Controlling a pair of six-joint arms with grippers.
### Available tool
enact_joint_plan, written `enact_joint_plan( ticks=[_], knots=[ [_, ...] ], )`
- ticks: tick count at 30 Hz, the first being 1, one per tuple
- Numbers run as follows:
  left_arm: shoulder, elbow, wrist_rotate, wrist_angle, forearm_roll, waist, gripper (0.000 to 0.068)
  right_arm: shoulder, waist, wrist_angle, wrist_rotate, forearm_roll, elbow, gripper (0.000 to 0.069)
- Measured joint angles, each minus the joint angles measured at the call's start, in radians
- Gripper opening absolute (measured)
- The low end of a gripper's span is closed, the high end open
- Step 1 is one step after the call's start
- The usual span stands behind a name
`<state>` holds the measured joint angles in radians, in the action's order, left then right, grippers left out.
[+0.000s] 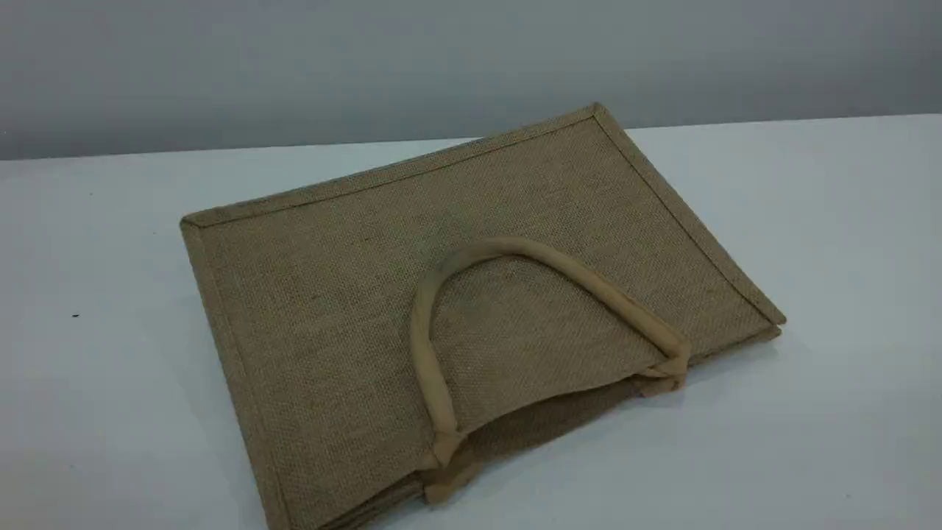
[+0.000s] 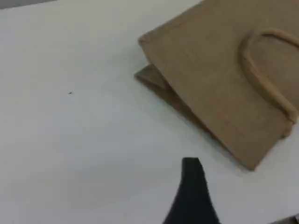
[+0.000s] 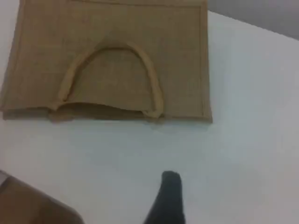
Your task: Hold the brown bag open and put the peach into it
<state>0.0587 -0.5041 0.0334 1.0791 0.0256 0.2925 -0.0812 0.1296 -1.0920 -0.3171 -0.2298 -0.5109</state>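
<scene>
The brown bag [image 1: 353, 309] lies flat on the white tabletop [image 1: 831, 412], its broad woven face upward and its mouth turned toward the near edge of the scene view. The bag is the landmark here. One lighter beige loop handle [image 1: 423, 346] is folded back over the bag's upper face, arching from the mouth edge toward the middle of the panel, with both ends stitched at the mouth. Along that mouth edge the upper panel lifts slightly off the lower one, leaving a thin dark gap; otherwise the bag is collapsed, its gusseted sides pressed flat. A second handle's end shows just under the mouth edge at the bag's near corner.

No arm shows in the scene view. In the left wrist view, the left gripper [image 2: 194, 196] shows as one dark fingertip at the bottom edge, above bare tabletop and apart from the bag's side edge. In the right wrist view, the right gripper [image 3: 168, 198] also shows as one dark fingertip, apart from the bag's mouth, which faces it. Both sets of jaws are closed and hold nothing.

The peach is not visible in any view. A blurred brownish shape [image 3: 32, 205] fills the lower left corner of the right wrist view; what it is cannot be told.
</scene>
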Motion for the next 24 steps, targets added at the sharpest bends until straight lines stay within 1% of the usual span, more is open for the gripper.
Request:
enact_joint_plan(
  ticks=[5,8,10,12,19,24],
  knots=[
    [-0.001,0.0,-0.001,0.0,0.0,-0.147,0.049,0.037,-0.035,0.0,-0.005,-0.008,0.0,0.0578],
    [-0.002,0.0,-0.002,0.0,0.0,-0.22,0.049,0.075,-0.065,0.0,-0.005,-0.008,0.0,0.0578],
    [-0.013,0.0,-0.002,0.0,0.0,-0.251,0.049,0.083,-0.082,0.0,-0.005,-0.008,0.0,0.0578],
    [-0.038,0.0,-0.002,-0.001,0.0,-0.264,0.049,0.083,-0.097,0.0,-0.005,-0.008,0.0,0.0578],
    [-0.06,0.0,-0.002,0.001,0.0,-0.261,0.049,0.081,-0.151,0.0,-0.005,-0.009,0.0,0.0578],
    [-0.059,0.0,-0.002,0.001,0.0,-0.261,0.049,0.081,-0.151,0.0,-0.005,-0.008,0.0,0.0578]
  ],
)
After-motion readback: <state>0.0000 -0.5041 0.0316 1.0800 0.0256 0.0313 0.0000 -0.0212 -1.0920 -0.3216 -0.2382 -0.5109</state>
